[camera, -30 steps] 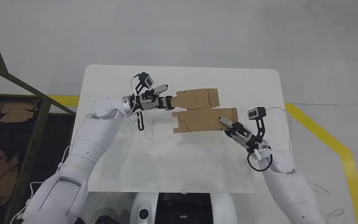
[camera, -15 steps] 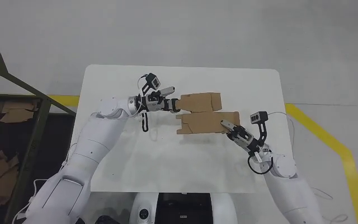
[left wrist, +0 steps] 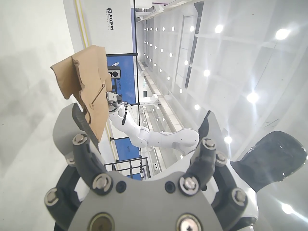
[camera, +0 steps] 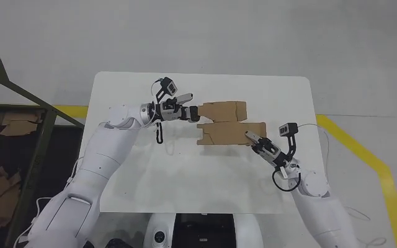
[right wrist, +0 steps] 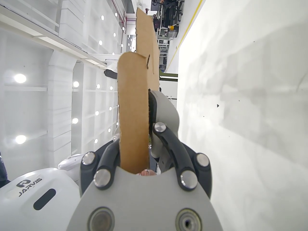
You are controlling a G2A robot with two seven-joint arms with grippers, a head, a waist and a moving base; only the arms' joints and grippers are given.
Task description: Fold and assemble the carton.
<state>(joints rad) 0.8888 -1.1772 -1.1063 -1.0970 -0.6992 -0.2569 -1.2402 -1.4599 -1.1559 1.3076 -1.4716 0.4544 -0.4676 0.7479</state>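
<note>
The brown carton (camera: 226,123) is held well above the white table (camera: 136,180), showing as two panels stepped one behind the other. My right gripper (camera: 253,137) is shut on its near right corner. In the right wrist view the cardboard (right wrist: 132,109) stands edge-on in the right gripper (right wrist: 144,111), with one finger (right wrist: 163,114) pressed against it. My left gripper (camera: 191,105) is open at the carton's left end. In the left wrist view one of its fingers (left wrist: 80,121) touches the carton's edge (left wrist: 89,85), and the other finger (left wrist: 207,126) is far apart from it.
A dark rack (camera: 25,124) with cardboard sheets stands on the floor left of the table. The table's near and left parts are bare. Yellow floor tape (camera: 356,146) runs to the right.
Both arms and the carton have shifted slightly to the right. The right gripper keeps its hold and the left gripper stays open at the carton's left end.
</note>
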